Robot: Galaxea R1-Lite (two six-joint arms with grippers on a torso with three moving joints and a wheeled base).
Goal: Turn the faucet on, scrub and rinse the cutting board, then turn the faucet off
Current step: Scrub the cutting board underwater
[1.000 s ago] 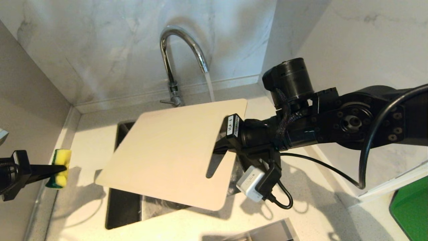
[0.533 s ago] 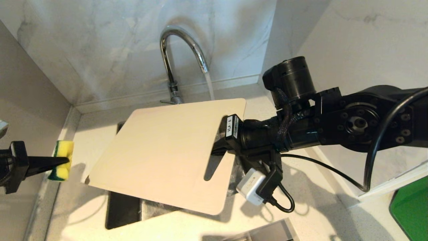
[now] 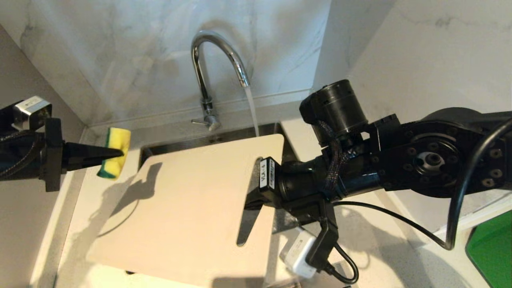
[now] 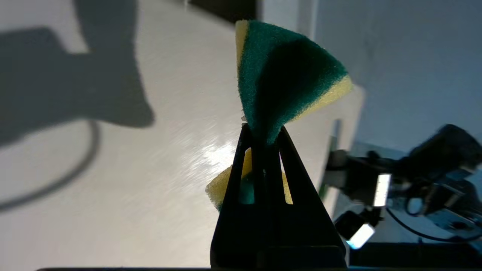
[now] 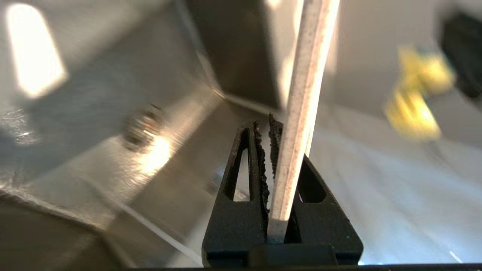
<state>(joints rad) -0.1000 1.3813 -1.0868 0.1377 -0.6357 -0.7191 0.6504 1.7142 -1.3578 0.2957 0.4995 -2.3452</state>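
Note:
Water runs from the chrome faucet (image 3: 218, 56) and falls at the far edge of the beige cutting board (image 3: 188, 216). The board hangs tilted over the sink (image 3: 208, 139). My right gripper (image 3: 251, 200) is shut on its right edge beside the handle slot; in the right wrist view the board's edge (image 5: 301, 113) stands clamped between the jaws of that gripper (image 5: 275, 130). My left gripper (image 3: 118, 153) is shut on a green-and-yellow sponge (image 3: 119, 138), held just off the board's far left corner. In the left wrist view the sponge (image 4: 286, 75) sticks out past the left gripper (image 4: 263, 131), above the board (image 4: 150, 158).
The faucet's thin lever (image 3: 200, 121) points left at its base. Marble walls close in behind and on both sides. A green object (image 3: 492, 252) lies on the counter at the right. The right arm's cable (image 3: 400, 208) loops over the counter.
My right gripper has brought the board nearer, uncovering the sink's far rim. My left gripper has carried the sponge up and right, to the board's far left corner.

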